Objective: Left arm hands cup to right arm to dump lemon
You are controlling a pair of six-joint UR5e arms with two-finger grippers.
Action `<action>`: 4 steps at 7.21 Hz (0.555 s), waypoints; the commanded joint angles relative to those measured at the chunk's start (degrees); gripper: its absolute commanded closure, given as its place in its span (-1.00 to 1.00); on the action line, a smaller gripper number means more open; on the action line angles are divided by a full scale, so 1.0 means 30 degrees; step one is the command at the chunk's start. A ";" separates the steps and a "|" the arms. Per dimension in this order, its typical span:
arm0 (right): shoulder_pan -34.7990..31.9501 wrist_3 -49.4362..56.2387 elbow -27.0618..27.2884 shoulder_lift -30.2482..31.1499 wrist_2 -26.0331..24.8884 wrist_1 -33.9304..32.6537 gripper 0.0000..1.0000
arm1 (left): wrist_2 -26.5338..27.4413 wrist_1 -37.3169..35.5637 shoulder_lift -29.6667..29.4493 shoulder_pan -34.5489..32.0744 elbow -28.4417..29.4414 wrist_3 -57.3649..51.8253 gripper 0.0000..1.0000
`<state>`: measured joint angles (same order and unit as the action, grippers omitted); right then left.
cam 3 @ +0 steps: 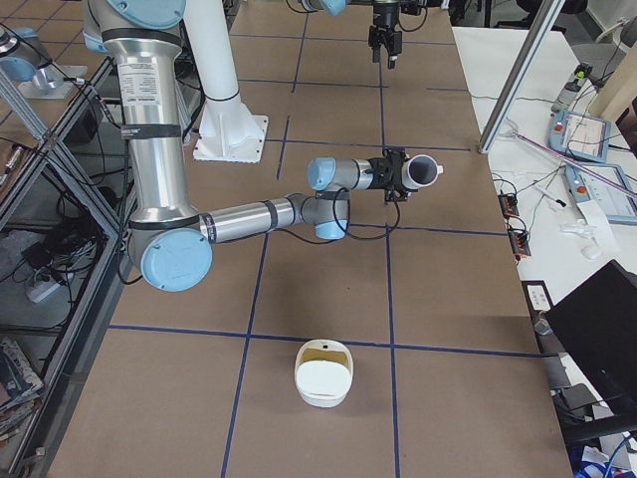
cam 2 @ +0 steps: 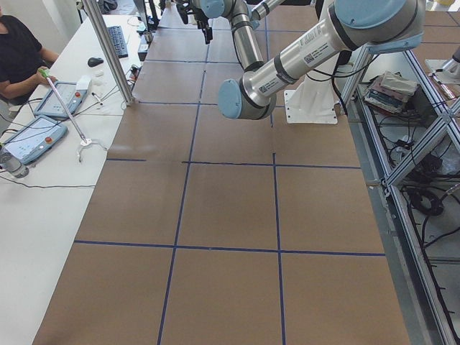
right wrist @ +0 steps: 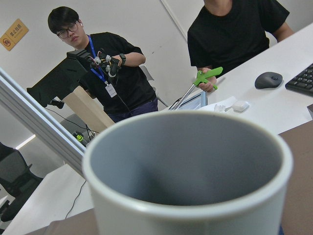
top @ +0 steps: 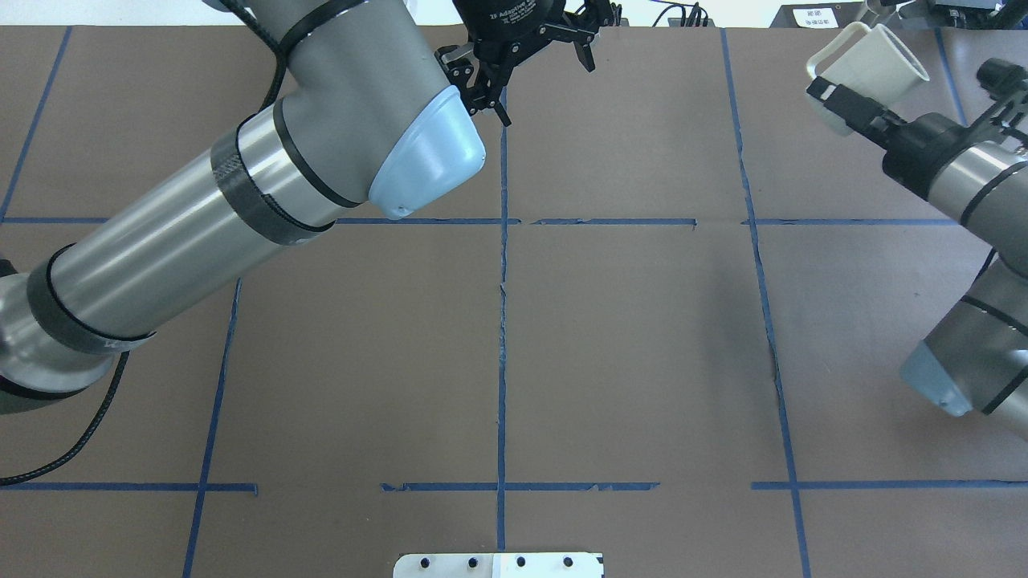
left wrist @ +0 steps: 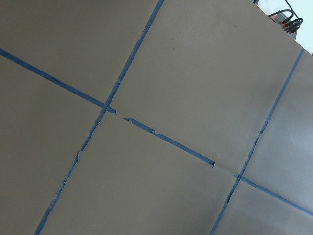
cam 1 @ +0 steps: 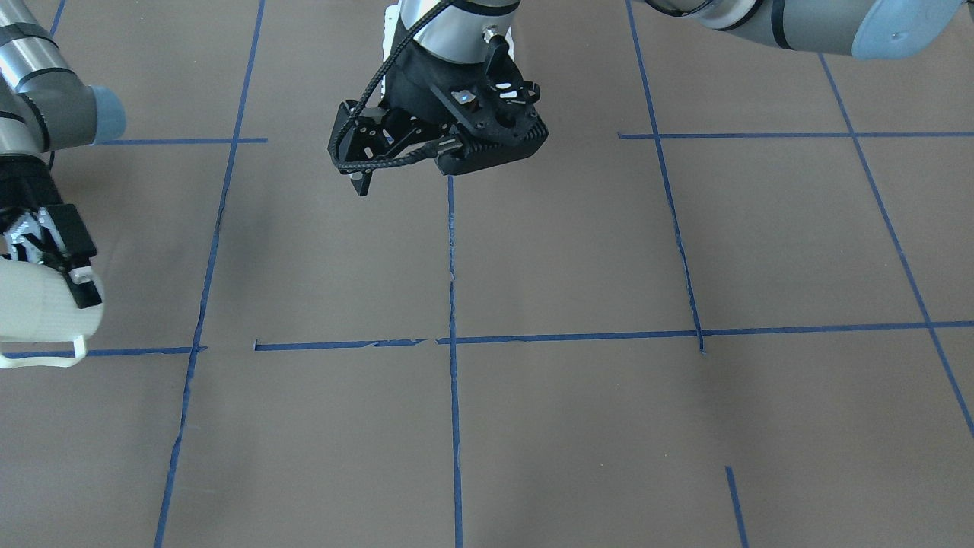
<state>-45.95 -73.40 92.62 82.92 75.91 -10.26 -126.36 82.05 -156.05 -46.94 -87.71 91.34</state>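
The cup is in the upper right of the overhead view, tipped so its mouth points to the right. Its grey inside shows in the lower middle of the right wrist view. The right gripper holds the cup around its body. The left gripper hangs at the top middle with its fingers spread wide, over the brown counter with blue tape lines.

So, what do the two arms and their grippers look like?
Both arms, the left arm and the right arm, are silver-grey tubes with light-blue caps and black bands. The left gripper is black with white print and a braided black cable. The right gripper is black with thick, black-tipped fingers.
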 commanded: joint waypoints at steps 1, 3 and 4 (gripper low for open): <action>0.3585 0.2404 0.0094 -0.2664 -0.5156 -0.3651 0.49 | -0.0095 -0.0074 -0.0772 0.0002 0.1279 -0.1844 -1.00; 0.6107 0.4650 0.0065 -0.4662 -0.8210 -0.5917 0.49 | -0.0241 -0.0596 -0.0723 -0.0086 0.1146 -0.2000 -0.99; 0.7250 0.4808 0.0065 -0.5483 -0.9500 -0.6738 0.49 | -0.0242 -0.1442 0.0296 -0.0115 -0.0629 -0.2058 -0.99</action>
<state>-28.50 -60.94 92.85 69.70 52.41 -27.12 -126.98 80.01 -157.50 -47.14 -85.48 85.49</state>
